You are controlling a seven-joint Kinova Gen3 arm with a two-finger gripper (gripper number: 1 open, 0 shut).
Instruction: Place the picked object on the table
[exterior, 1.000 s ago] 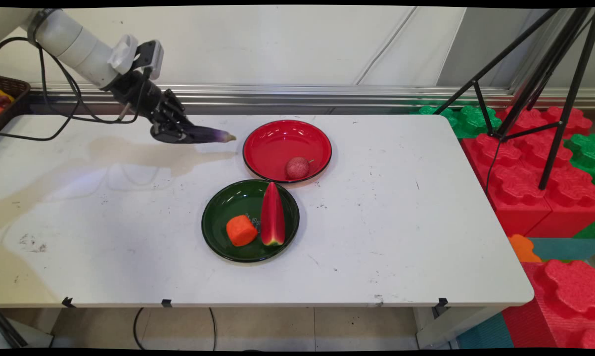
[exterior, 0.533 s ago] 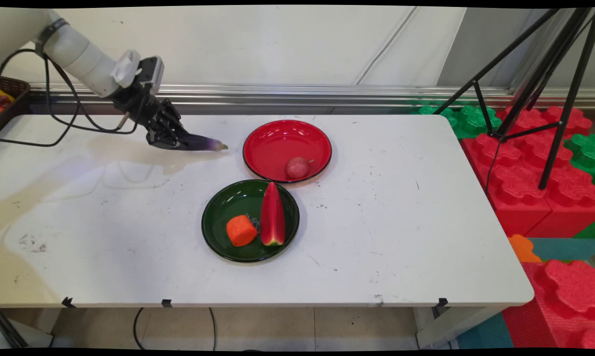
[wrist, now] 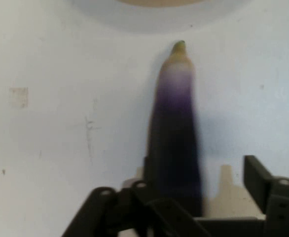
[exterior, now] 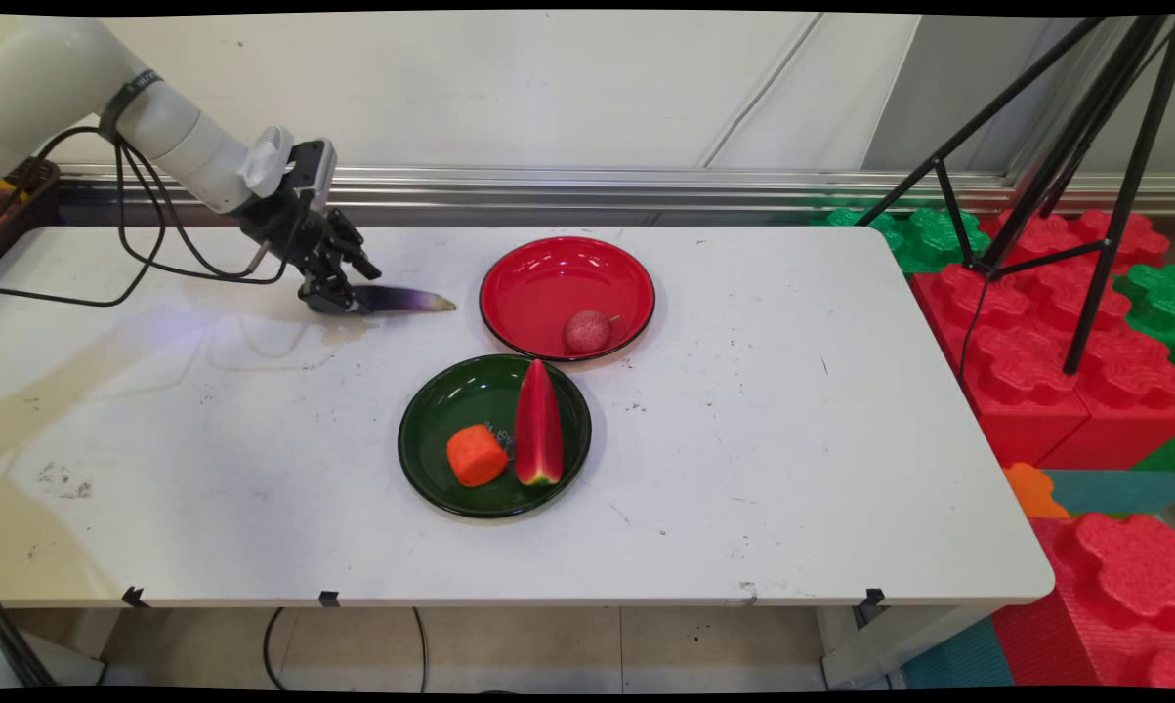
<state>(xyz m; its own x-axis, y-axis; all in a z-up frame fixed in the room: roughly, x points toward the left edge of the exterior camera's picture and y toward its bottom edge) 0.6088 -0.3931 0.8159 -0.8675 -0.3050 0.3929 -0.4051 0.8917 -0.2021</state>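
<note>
Lowering an eggplant (exterior: 406, 300) just left of the red plate, we are seeing the gripper (exterior: 338, 296) spread wide around it, plates (exterior: 533, 283) nearby.

A white table (exterior: 792, 439), scuffed and speckled with dark marks, fills most of the main view. Behind it, at twelve o'clock, stands a pale panelled wall (exterior: 548, 88) with a metal rail (exterior: 646, 186) along its base. At three o'clock a black tripod (exterior: 1066, 176) stands among red and green foam blocks (exterior: 1056, 371). Beige floor tiles (exterior: 548, 644) show at six o'clock.
</note>
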